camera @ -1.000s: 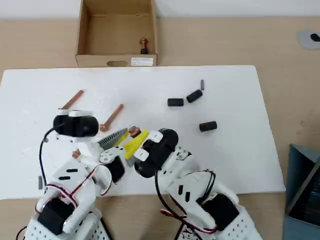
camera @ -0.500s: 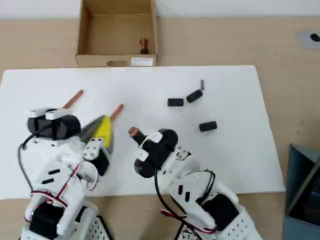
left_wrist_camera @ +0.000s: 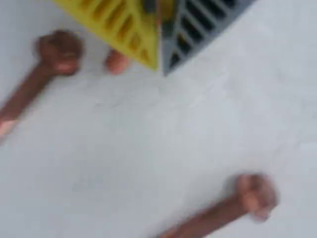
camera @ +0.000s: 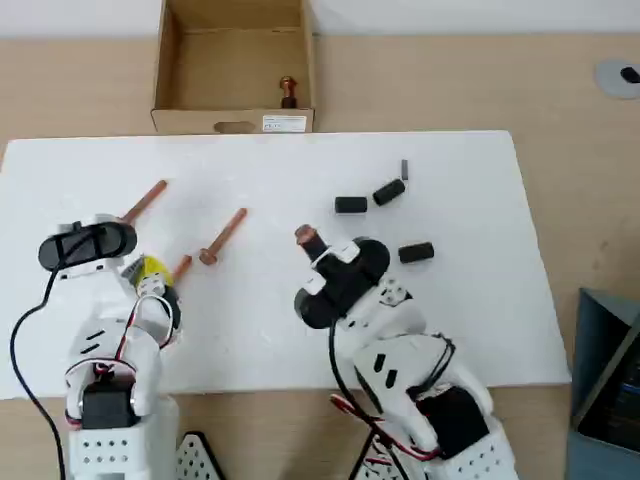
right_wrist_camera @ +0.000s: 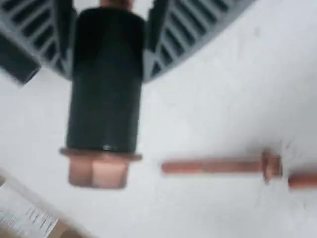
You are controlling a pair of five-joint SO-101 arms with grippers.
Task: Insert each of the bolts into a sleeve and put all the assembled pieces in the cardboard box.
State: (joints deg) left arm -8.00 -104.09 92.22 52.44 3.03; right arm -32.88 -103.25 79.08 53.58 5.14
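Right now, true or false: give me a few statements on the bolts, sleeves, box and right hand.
1. The right hand grips a sleeved bolt. True.
2. The cardboard box is empty. False: one assembled piece lies inside.
3. Three loose sleeves lie on the white mat. True.
4. Every bolt on the mat is sleeved. False: bare bolts lie there.

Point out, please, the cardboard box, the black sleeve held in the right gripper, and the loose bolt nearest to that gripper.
cardboard box (camera: 190, 120): high view, on its front wall.
black sleeve (right_wrist_camera: 105, 84): right wrist view, middle of its side.
bolt (camera: 227, 234): high view, mid-shaft.
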